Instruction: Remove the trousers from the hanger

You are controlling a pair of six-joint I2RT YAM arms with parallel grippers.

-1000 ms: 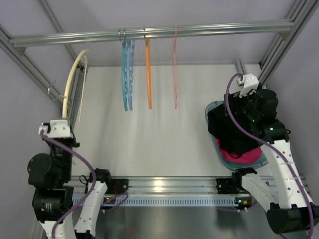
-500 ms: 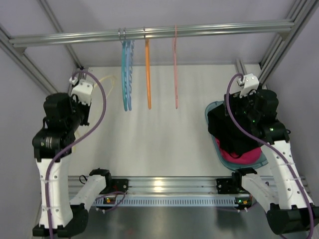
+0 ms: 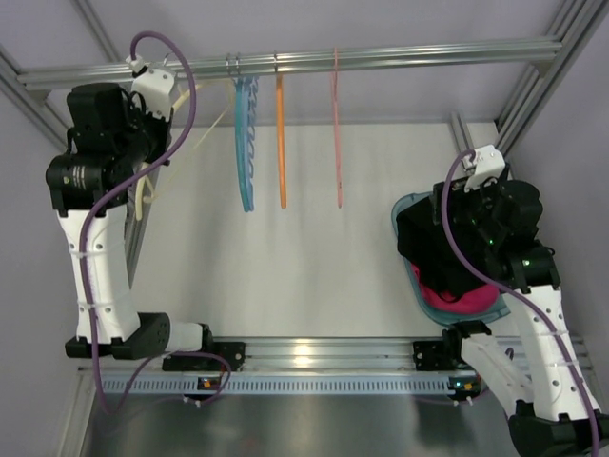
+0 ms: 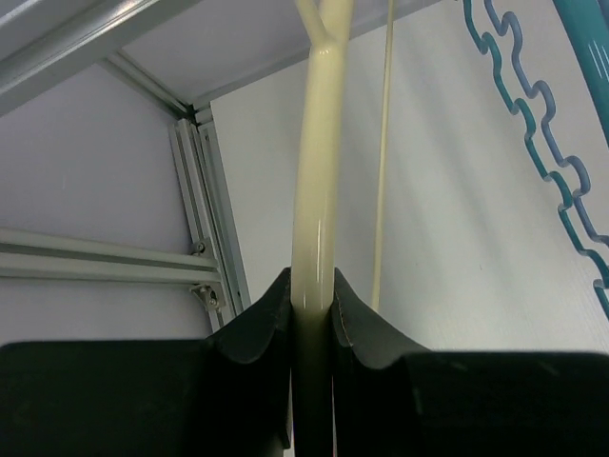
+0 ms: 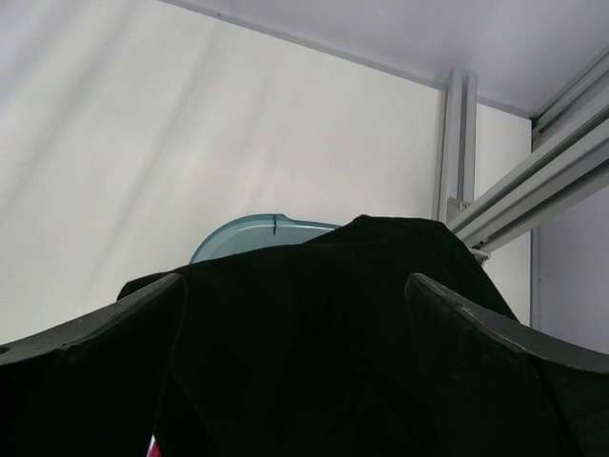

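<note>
The left jaws are clamped on the cream hanger point(image 4: 319, 171), held high at the far left beside the metal rail point(image 3: 381, 54). The hanger carries nothing. Just to its right, blue hangers point(image 3: 245, 143), an orange hanger point(image 3: 282, 133) and a pink hanger point(image 3: 336, 133) hang from the rail. The trousers point(image 3: 442, 252) lie heaped in a teal tub point(image 3: 404, 205) at the right of the white surface point(image 3: 285, 267), on a pink cloth point(image 3: 457, 303), well apart from the cream hanger. The right jaws stand wide apart just above the trousers.

Robotics lab: bare aluminium frame point(image 3: 400, 54)
</note>
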